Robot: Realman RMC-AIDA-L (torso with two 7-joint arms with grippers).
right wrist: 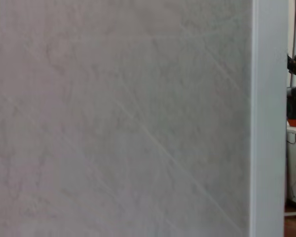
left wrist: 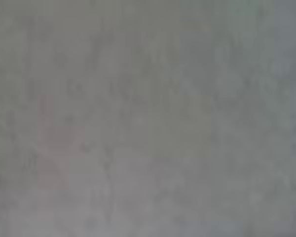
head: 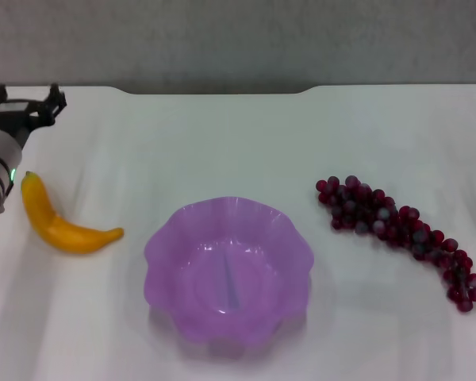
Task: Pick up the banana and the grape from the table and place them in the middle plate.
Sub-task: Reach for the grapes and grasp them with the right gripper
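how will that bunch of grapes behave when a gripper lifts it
The grape bunch is long and made of many small berries, so it will probably sag or swing if gripped at one end. Round berries may slip; pinching mid-bunch seems safer.

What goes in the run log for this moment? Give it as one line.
banana: on table, left of middle plate | grape: on table, right of plate | plate: empty | left hand: far-left, holding nothing | right hand: unseen

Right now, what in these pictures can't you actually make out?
- Left tool: head view, at the far left edge of the table; open, but its arm is cut off by the frame.
- Right tool: in no view.
- Left wrist view: only a grey blur.
- Right wrist view: a pale surface fills it; no banana, grape or middle plate.
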